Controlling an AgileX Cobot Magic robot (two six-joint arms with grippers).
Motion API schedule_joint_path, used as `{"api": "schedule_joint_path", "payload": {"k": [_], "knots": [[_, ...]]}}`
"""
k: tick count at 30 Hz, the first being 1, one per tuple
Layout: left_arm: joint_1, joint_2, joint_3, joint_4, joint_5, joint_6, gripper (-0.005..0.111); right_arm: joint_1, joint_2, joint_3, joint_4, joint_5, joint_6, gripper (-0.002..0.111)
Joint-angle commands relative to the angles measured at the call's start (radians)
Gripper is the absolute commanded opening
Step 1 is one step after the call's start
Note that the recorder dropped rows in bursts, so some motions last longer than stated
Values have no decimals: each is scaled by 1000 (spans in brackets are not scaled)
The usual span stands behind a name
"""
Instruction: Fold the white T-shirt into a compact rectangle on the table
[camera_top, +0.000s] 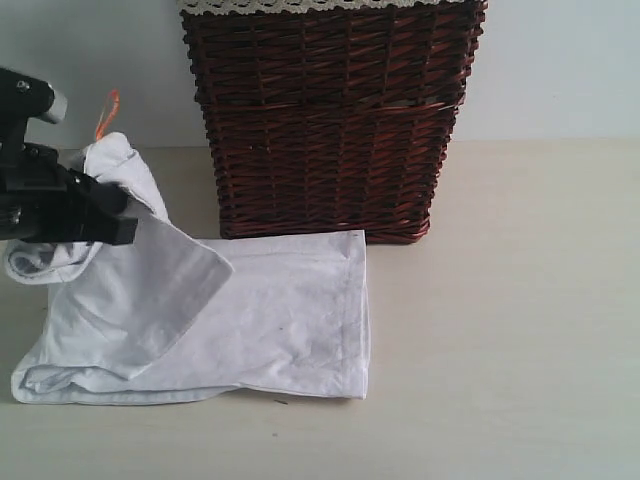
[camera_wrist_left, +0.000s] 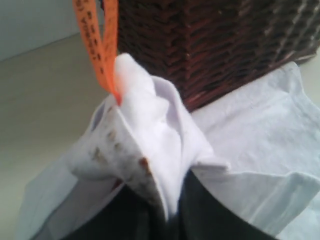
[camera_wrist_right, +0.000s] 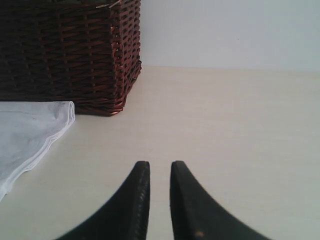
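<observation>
White T-shirt (camera_top: 290, 310) | L hand (camera_top: 105, 215) holds it raised | orange tag (camera_wrist_left: 95, 40) print illegible | R hand (camera_wrist_right: 159, 200) near-closed, empty

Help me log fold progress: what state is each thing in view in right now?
White short-sleeved cotton T-shirt: partly folded, mostly flat on the pale beige table, neck end bunched and lifted.
Orange neck tag: sticking up from the bunched cloth.
Left gripper: shut on the shirt's neck end.
Right gripper: nearly closed, empty, over bare table.
Dark brown wicker basket: upright behind the shirt.
</observation>
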Motion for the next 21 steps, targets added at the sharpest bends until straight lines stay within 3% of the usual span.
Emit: {"api": "schedule_joint_path", "payload": {"k": [1, 9, 21], "knots": [[13, 44, -84, -13, -52, -50, 0, -3, -6, 5, -1, -11, -6, 16], [13, 142, -177, -13, -124, -48, 0, -3, -6, 5, -1, -11, -6, 16], [10, 236, -177, -13, -32, -53, 0, -3, -6, 5, -1, -11, -6, 16]]}}
